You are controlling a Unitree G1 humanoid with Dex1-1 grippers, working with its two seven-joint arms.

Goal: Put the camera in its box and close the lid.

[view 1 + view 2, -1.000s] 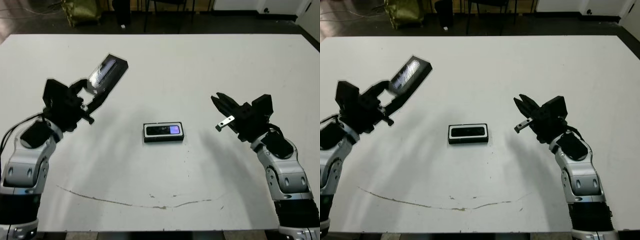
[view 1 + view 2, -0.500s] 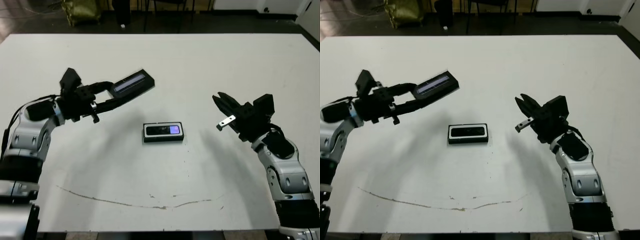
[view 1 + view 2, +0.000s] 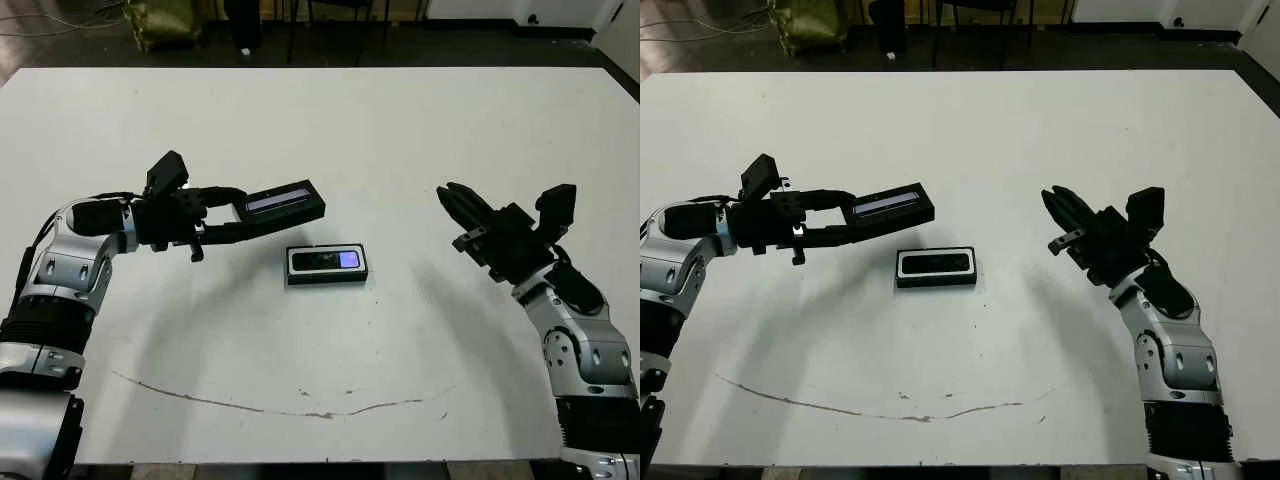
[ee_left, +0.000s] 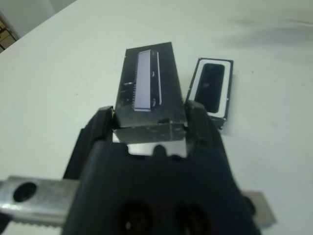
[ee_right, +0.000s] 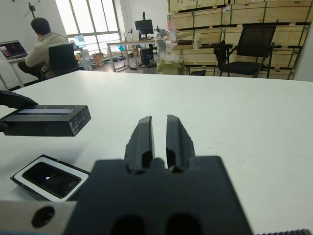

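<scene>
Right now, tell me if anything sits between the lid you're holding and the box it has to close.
Nothing visible does. The left hand holds the lid in the air just behind the box, where the camera already lies; the bare table shows between them.

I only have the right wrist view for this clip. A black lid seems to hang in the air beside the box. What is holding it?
Observer: The left gripper has the lid clamped by one short end, with a finger on each long side and the pale stripe facing up.
Operator: Is the lid over the box?
Observer: No. In the head view the box lies fully uncovered, with the lid off its far left side.
Operator: Where is my right gripper relative to the box?
Observer: The right gripper hovers well off to the box's right, clear of it, pointing toward the table's middle.
</scene>
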